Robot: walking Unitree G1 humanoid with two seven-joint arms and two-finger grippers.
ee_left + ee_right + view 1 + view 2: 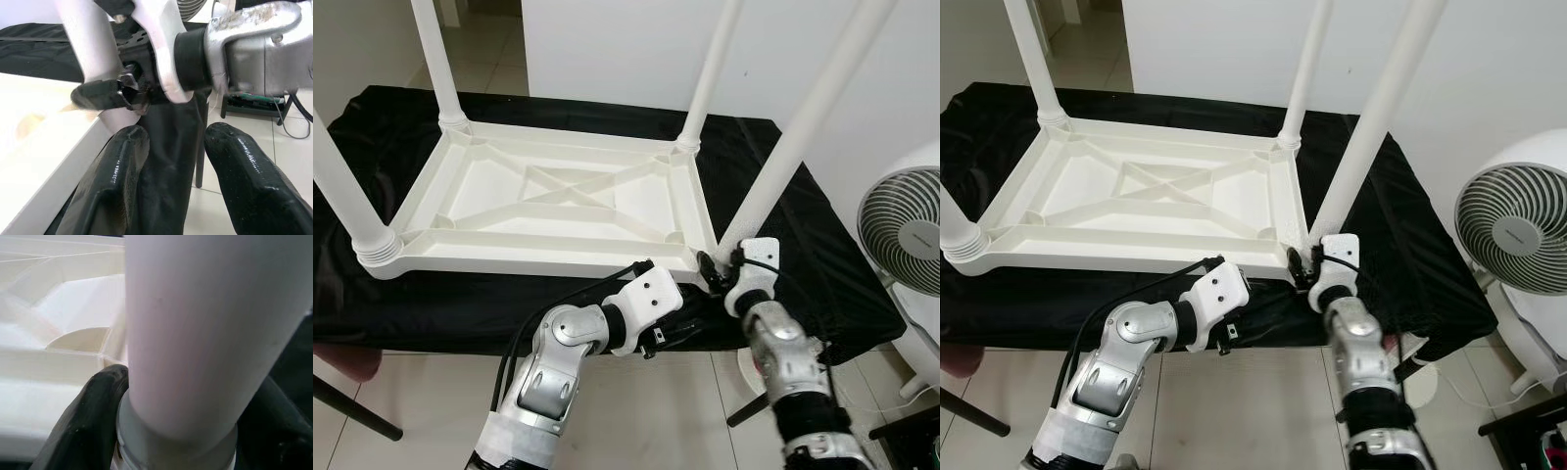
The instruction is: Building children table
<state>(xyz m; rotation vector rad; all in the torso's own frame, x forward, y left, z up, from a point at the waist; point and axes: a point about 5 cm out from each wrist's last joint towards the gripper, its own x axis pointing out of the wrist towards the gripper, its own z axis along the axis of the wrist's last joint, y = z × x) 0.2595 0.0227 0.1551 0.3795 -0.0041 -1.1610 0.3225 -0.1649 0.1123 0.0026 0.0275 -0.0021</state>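
The white plastic children's table (548,201) lies upside down on a black cloth, all four legs pointing up. At the near right corner my right gripper (717,270) is shut on the base of the near right leg (793,147). In the right wrist view its black finger (88,421) presses against that leg's collar. My left gripper (176,134) hangs open just below the table's front edge, beside the right one. The hanging black cloth, a dark support leg and the tiled floor show between its fingers (115,186).
The black cloth (783,147) drapes over the support's front edge. A white standing fan (901,230) is close on the right, with its base by my right arm. A dark chair leg (352,411) crosses the tiled floor at the lower left. A white wall is behind.
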